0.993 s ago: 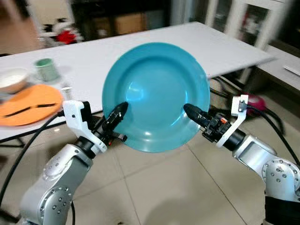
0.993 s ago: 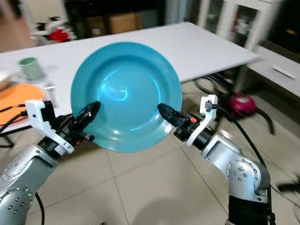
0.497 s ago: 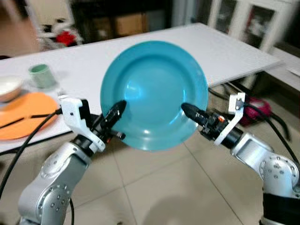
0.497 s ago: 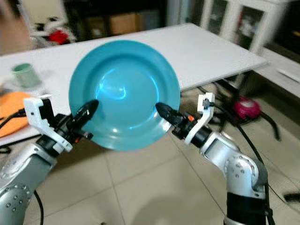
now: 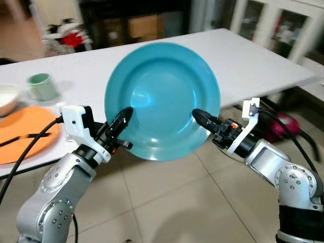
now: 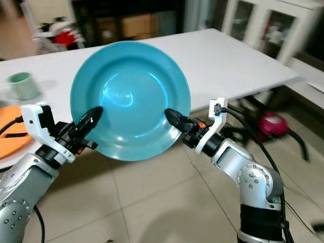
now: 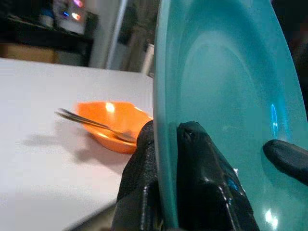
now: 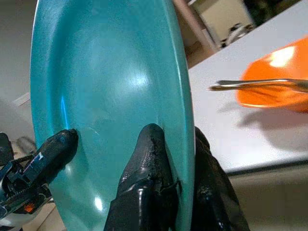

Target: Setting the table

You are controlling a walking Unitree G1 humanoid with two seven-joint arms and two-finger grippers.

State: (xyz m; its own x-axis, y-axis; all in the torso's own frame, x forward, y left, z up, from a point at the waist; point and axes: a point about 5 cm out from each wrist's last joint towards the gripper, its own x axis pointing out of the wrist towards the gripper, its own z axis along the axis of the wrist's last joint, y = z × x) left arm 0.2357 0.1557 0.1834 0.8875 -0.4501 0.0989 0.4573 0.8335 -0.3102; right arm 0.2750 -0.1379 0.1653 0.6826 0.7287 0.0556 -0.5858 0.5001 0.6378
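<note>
A large teal plate (image 5: pixel 162 86) is held upright in front of me, its hollow facing me. My left gripper (image 5: pixel 123 115) is shut on its lower left rim, and my right gripper (image 5: pixel 198 116) is shut on its lower right rim. In the left wrist view the gripper (image 7: pixel 166 144) pinches the plate's rim (image 7: pixel 163 72) between its two black fingers. The right wrist view has the other gripper (image 8: pixel 177 144) clamped the same way on the plate (image 8: pixel 106 86). Behind the plate runs the white table (image 5: pixel 253 61).
On the table's left end lie an orange plate (image 5: pixel 23 139) with a dark utensil, a green cup (image 5: pixel 41 86) and a white bowl (image 5: pixel 6 98). Cables and a pink object (image 5: pixel 286 121) lie on the tiled floor (image 5: pixel 167 202) at right. White cabinets (image 5: pixel 276 23) stand behind.
The whole view has shifted a little, with the table's left-end things sliding lower. The plate stays gripped by both grippers in the same pose.
</note>
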